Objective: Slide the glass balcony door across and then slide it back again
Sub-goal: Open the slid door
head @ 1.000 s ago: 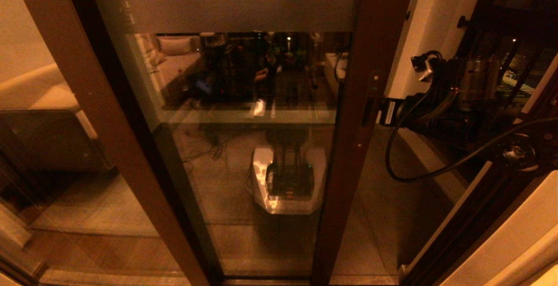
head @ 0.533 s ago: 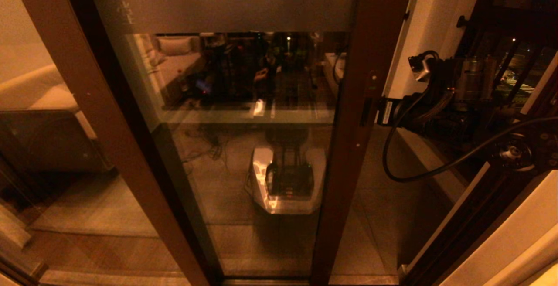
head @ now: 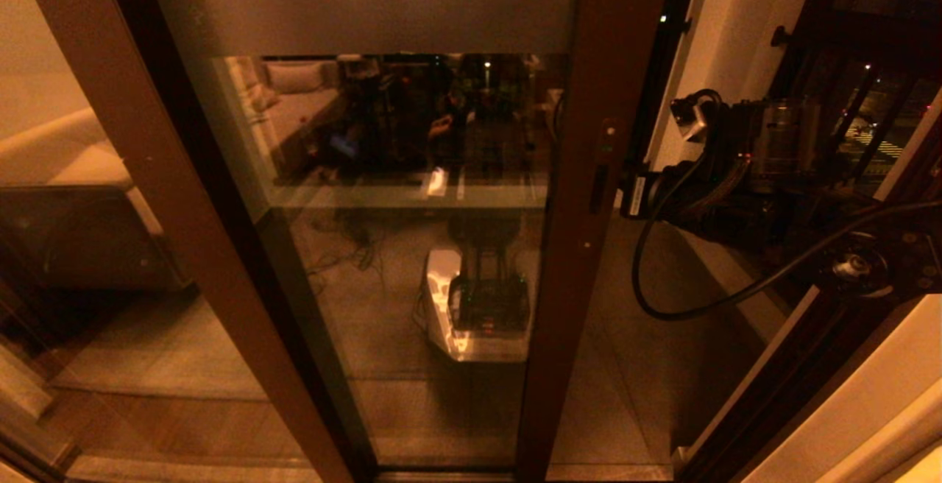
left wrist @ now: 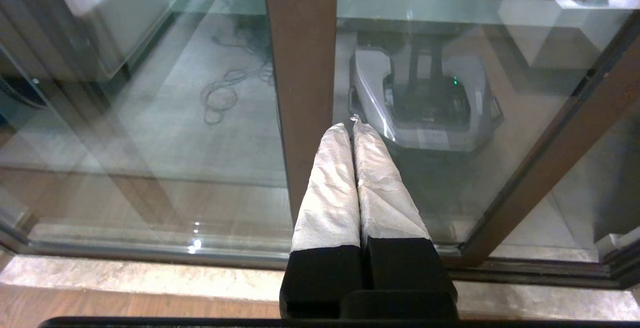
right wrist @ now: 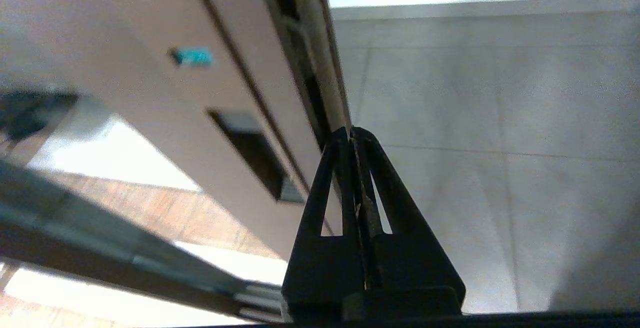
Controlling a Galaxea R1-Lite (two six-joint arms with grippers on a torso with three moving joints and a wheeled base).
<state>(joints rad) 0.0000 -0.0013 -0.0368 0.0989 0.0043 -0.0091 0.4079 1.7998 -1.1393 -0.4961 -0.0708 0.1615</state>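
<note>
The glass balcony door (head: 589, 137) has a dark brown frame and a frosted band (head: 383, 15) across its top; its characters are hard to make out. My right gripper (head: 624, 192) is shut with nothing held. Its fingertips (right wrist: 350, 135) press against the outer edge of the door's right upright (right wrist: 225, 93), level with the recessed handle slot (right wrist: 255, 158). My left gripper (left wrist: 352, 125) is out of the head view. Its white-wrapped fingers (left wrist: 330, 183) are shut and empty, low in front of the glass beside a brown upright (left wrist: 300, 68).
A white wall (head: 736, 63) and a dark balcony railing (head: 846, 26) stand to the right, with tiled floor (head: 647, 365) in the gap beside the door. Another brown upright (head: 147, 174) crosses the left. My base is reflected in the glass (head: 478, 306).
The door's right upright has slid to the left with my right gripper following against its edge. The gap between door and white wall has widened.
</note>
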